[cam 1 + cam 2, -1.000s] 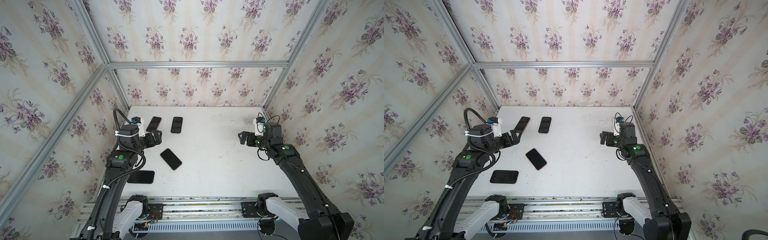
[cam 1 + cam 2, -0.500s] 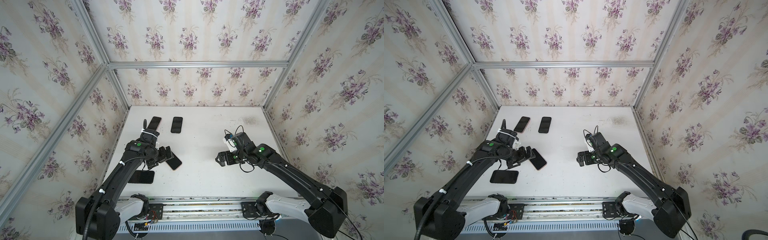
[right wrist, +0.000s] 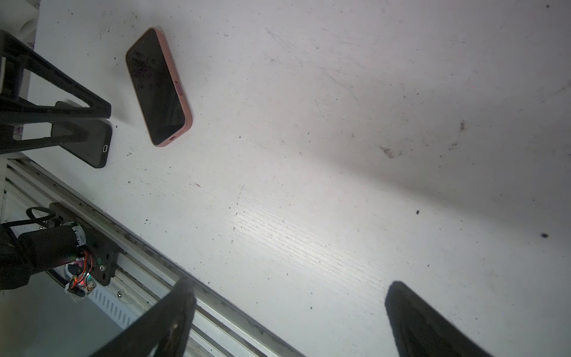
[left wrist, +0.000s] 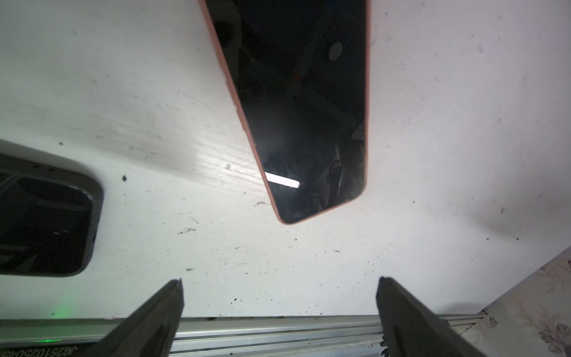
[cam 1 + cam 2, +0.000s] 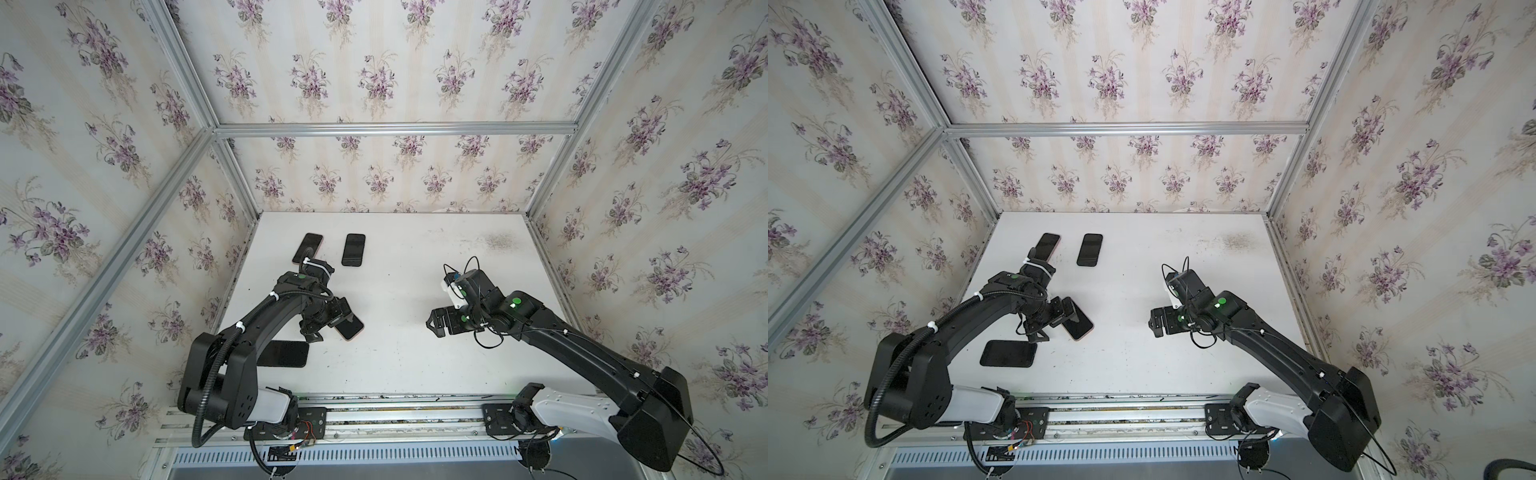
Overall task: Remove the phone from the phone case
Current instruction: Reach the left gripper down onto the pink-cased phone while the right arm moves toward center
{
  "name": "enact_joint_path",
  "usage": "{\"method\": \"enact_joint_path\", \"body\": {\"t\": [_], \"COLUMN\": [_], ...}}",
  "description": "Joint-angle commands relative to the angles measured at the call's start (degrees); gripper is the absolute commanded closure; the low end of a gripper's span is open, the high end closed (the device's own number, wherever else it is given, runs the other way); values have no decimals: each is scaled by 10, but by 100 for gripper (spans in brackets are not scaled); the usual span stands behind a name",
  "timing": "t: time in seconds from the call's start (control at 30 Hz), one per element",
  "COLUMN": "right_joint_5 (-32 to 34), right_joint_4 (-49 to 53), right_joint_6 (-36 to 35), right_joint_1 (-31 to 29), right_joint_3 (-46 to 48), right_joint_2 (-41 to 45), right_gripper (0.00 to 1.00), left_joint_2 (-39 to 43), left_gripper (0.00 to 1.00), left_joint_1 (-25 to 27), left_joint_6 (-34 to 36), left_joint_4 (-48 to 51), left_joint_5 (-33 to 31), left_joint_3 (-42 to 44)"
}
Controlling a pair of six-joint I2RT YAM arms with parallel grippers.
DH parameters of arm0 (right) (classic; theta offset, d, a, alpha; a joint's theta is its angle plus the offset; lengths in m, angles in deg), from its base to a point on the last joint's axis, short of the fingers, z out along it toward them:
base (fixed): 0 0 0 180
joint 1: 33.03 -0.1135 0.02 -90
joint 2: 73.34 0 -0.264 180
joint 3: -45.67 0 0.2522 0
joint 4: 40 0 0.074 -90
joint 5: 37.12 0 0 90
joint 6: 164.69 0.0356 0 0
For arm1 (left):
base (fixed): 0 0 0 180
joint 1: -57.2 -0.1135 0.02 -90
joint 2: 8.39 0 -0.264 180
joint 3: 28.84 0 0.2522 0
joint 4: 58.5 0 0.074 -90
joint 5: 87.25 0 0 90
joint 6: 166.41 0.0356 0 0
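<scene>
- We see flower wallpaper (image 5: 374,75) on every wall, with shiny metal bars (image 5: 395,129) along the corners.
- The table (image 5: 415,365) is flat and white, with dark specks and scratches on it.
- The left gripper (image 4: 279,279) hangs at 9 o'clock over the table. Its jaws are wide apart and hold nothing.
- The right gripper (image 3: 290,282) hangs at 3 o'clock. Its jaws are wide apart too, with nothing in them.
- The black phone (image 5: 286,353) lies at 8 o'clock by the table edge. It has round corners, and the left arm hides one end.
- The phone (image 3: 156,83) lies flat at 8 o'clock with its dark glass up, inside its pink case (image 3: 184,105). It is near the left gripper's tips and not touching them. In both top views that gripper hides part of it.
- The slanted far phone (image 5: 307,248) and the straight far phone (image 5: 353,249) lie at 11 o'clock. They are too small for us to tell if they have cases.
</scene>
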Motion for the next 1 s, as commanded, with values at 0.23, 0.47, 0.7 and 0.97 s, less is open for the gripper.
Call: {"method": "enact_joint_path", "body": {"t": [0.23, 0.47, 0.7, 0.97], "right_joint_5": [-31, -46, -67, -84], "right_joint_4": [-50, -62, -73, -73], "right_joint_6": [-1, -11, -22, -38], "right_joint_1": [-9, -18, -18, -18], "right_joint_3": [-19, -38, -43, -51], "right_joint_2": [-29, -53, -70, -88], "right_gripper": [0, 0, 0, 0], "left_joint_2": [-68, -116, -164, -199], "left_gripper": [0, 0, 0, 0], "left_joint_1": [-1, 0, 2, 5], "left_joint_6": [-76, -126, -142, -160], "left_joint_4": [-67, -68, -78, -86], "left_joint_5": [-44, -93, -108, -112], "left_joint_3": [-18, -41, -72, -89]}}
